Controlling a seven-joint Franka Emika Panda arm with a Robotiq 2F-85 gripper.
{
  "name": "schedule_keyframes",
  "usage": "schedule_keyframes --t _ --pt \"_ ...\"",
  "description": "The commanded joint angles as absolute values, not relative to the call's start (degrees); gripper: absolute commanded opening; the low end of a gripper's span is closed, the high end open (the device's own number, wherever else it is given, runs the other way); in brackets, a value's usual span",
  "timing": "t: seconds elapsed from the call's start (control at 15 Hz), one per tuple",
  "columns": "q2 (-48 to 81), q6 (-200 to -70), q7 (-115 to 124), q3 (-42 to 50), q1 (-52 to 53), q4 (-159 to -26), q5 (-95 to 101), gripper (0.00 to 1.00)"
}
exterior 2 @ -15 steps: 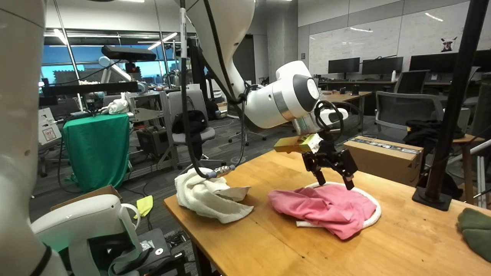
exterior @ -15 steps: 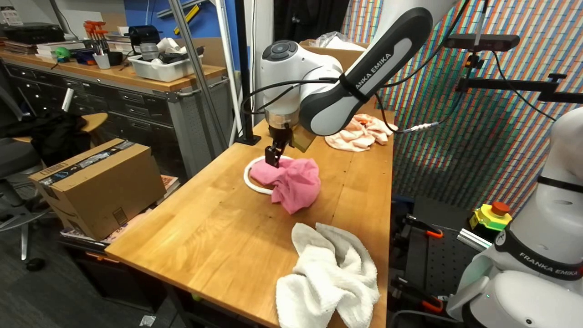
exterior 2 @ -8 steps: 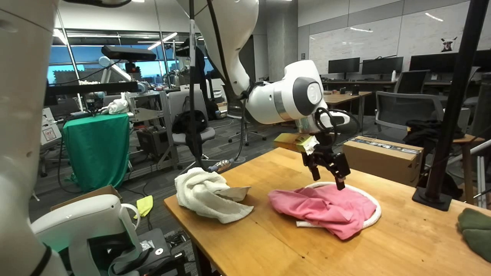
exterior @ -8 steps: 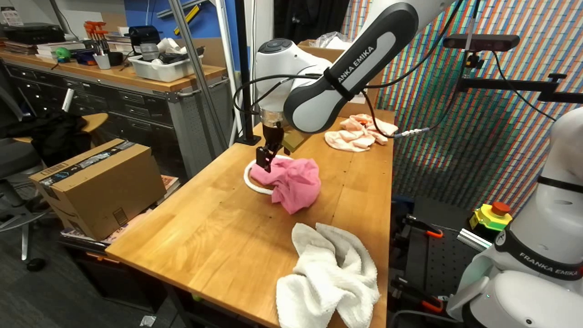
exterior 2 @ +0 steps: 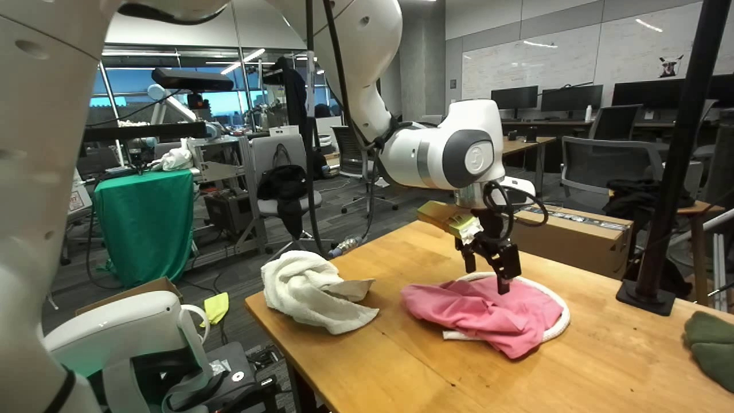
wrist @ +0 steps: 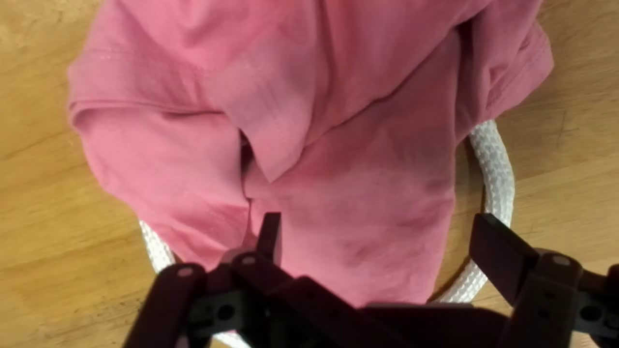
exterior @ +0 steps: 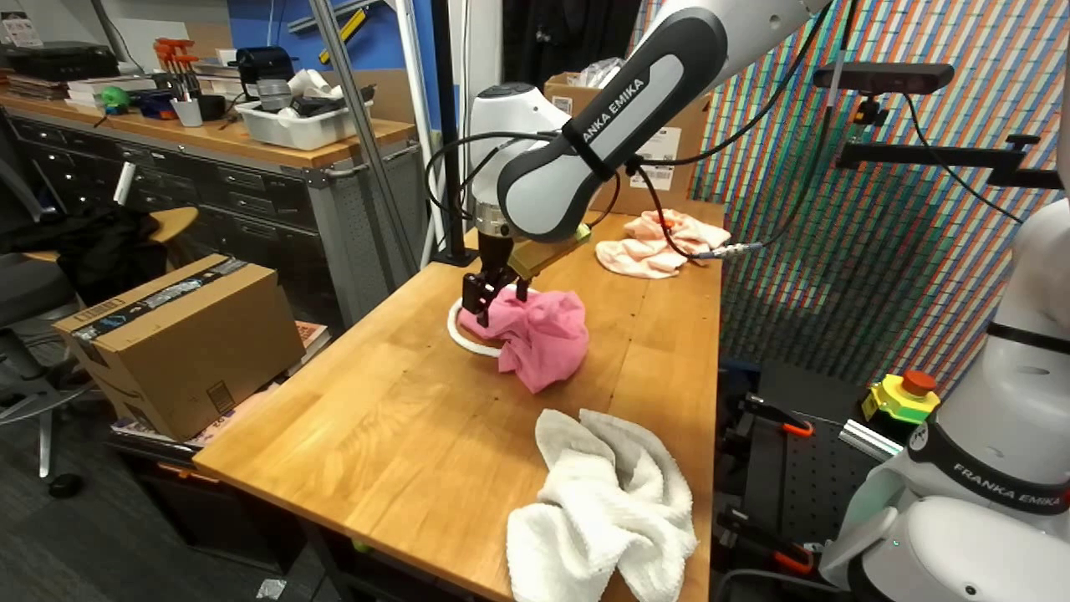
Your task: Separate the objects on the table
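A crumpled pink cloth (exterior: 543, 347) lies on the wooden table over a loop of white rope (exterior: 454, 329). Both also show in an exterior view, the cloth (exterior 2: 476, 312) and the rope (exterior 2: 564, 321). My gripper (exterior: 501, 309) is open and empty, pointing down just above the cloth's end at the rope loop; it also shows in an exterior view (exterior 2: 487, 281). In the wrist view my gripper (wrist: 378, 216) has one finger over the pink cloth (wrist: 348, 159) and the other over the white rope (wrist: 500, 179). Part of the rope is hidden under the cloth.
A white towel (exterior: 610, 502) lies near the table's end, also in an exterior view (exterior 2: 309, 292). A peach cloth (exterior: 656, 251) and a cardboard box (exterior: 669, 167) are at the far end. A dark green cloth (exterior 2: 711, 347) and a black post (exterior 2: 668, 172) stand at the table's edge.
My gripper has moved down toward the pink cloth and the hand has turned and become more upright, staying open. The cloth, rope and towel have not moved.
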State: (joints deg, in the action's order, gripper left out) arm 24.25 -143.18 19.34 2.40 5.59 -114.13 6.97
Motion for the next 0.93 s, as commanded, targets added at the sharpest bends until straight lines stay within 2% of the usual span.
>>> schedule_keyframes --t 0.0,0.87 --pt "26.22 -141.79 15.28 1.20 3.54 -111.51 2.14 1.00" --pt "28.85 -139.03 11.90 0.80 2.50 -110.95 -1.68 1.00"
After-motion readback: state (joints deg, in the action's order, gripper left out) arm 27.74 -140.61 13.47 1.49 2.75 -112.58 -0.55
